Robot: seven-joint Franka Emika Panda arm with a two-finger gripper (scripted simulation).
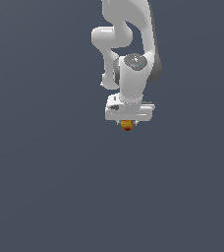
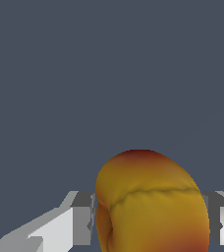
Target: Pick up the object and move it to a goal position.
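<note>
The object (image 1: 127,125) is a small orange-yellow ball with red patches, peeking out just below the white hand of the arm in the exterior view. In the wrist view the object (image 2: 151,202) fills the space between the two grey-white fingers (image 2: 82,219), which press against its sides. My gripper (image 1: 127,123) is shut on it. The fingertips themselves peek out below the hand in the exterior view. I cannot tell whether the ball is lifted off the surface.
The white arm (image 1: 128,44) reaches in from the upper edge of the exterior view. Around it there is only a plain dark grey-blue surface (image 1: 45,187), with no other objects visible.
</note>
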